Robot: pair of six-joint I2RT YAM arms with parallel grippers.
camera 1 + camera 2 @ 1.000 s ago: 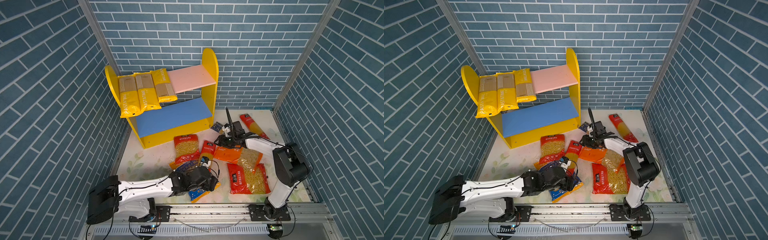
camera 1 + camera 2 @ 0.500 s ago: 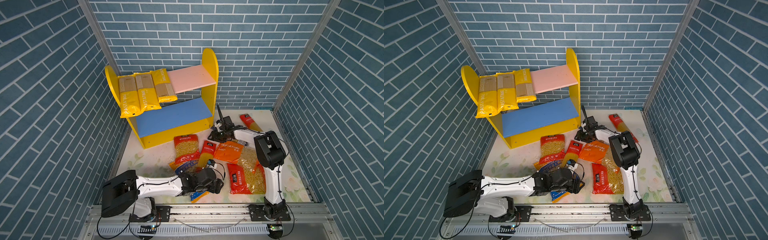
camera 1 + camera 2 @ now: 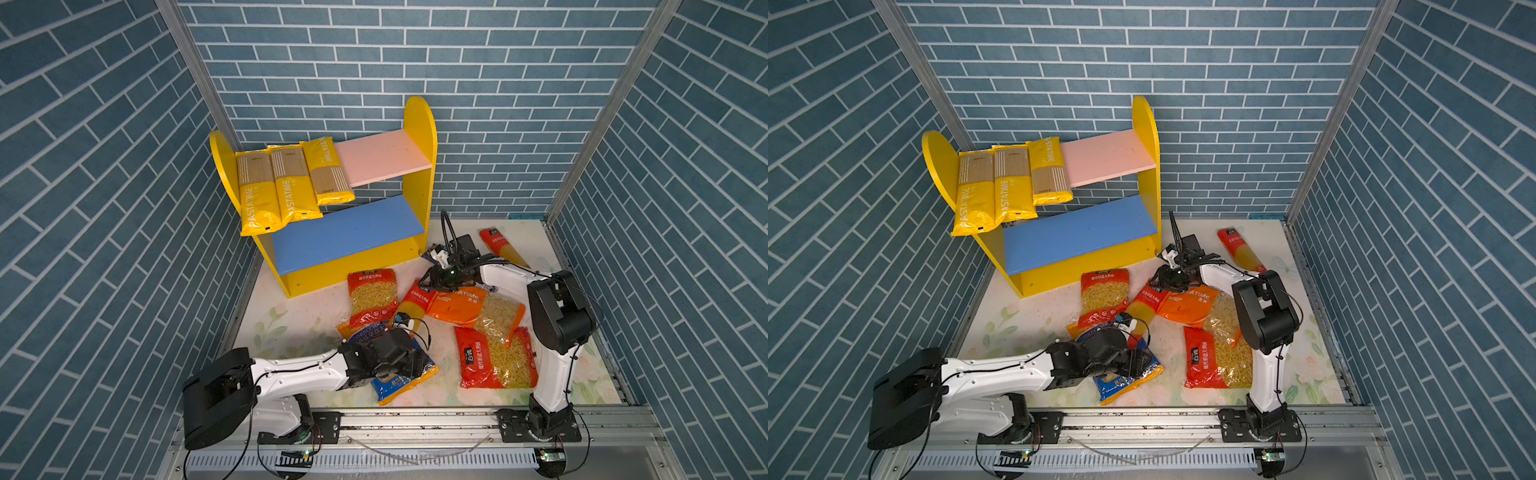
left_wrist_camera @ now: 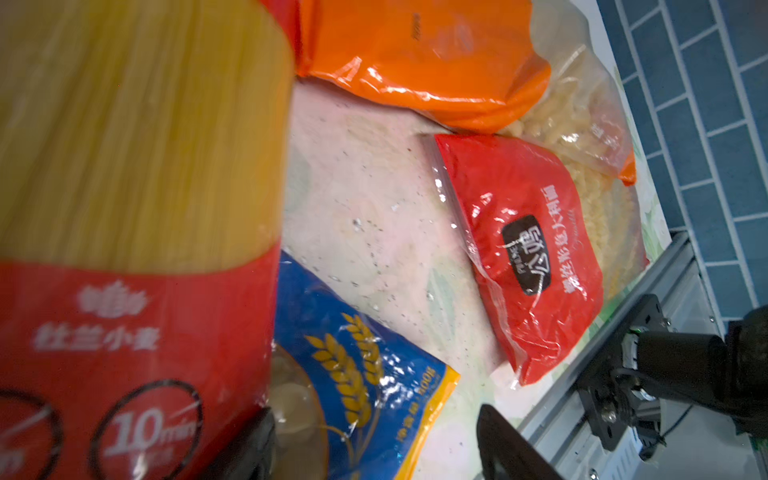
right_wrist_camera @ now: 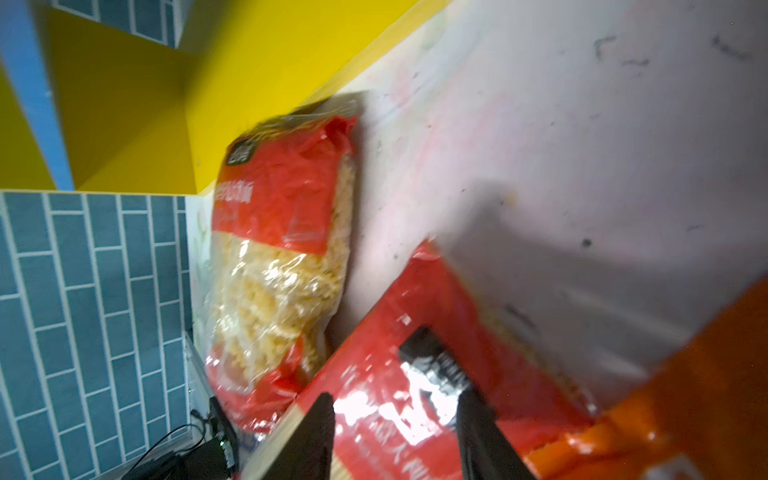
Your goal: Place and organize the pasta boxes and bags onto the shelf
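Three yellow packs (image 3: 286,187) are lying at the shelf's (image 3: 419,124) left end; left gripper (image 4: 374,449) is gaping, right gripper (image 5: 395,436) straddling a red pack (image 5: 365,386), grip unclear.

The yellow-sided shelf (image 3: 420,137) with pink upper and blue lower boards bears yellow packs (image 3: 293,187); red bags (image 3: 370,277), an orange bag (image 3: 457,305) and a blue-and-gold bag (image 3: 395,382) lie on the pale floral floor (image 3: 291,320) between blue brick-patterned walls (image 3: 457,62).

Light: bright, even; soft shadows.
Glare: glints on glossy red plastic pasta bag (image 4: 536,266).
Blur: right wrist view smeared.
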